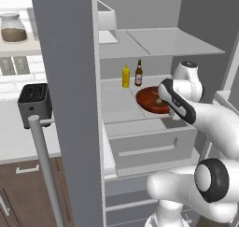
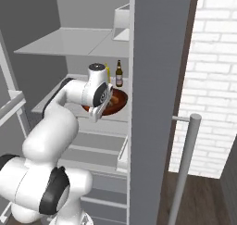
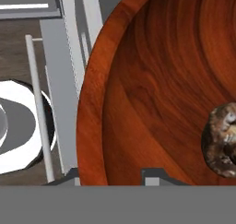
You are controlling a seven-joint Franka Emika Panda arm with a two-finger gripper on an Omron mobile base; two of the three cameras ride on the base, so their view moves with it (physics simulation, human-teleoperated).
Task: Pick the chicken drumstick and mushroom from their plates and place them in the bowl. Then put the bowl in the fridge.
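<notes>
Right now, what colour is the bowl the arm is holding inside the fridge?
The bowl is glossy reddish-brown with wood grain, clearest in the hand view.

glass fridge shelf (image 1: 114,100), reddish-brown bowl (image 1: 150,99), yellow bottle (image 1: 125,76), brown bottle (image 1: 138,74)

Fridge (image 1: 70,81), door open: bowl (image 1: 148,99) on middle glass shelf (image 1: 116,104), toward its front right. Mushroom (image 3: 222,140) in bowl, at 3 o'clock in hand view. 2 bottles (image 1: 132,74) stand side by side behind bowl, at 11 o'clock from it in left base view. Drawer (image 1: 149,144) below shelf. Upper shelf (image 1: 158,43) above bowl. Toaster (image 1: 33,102) on counter (image 1: 18,137), left of fridge; jar (image 1: 13,28) above it.
</notes>
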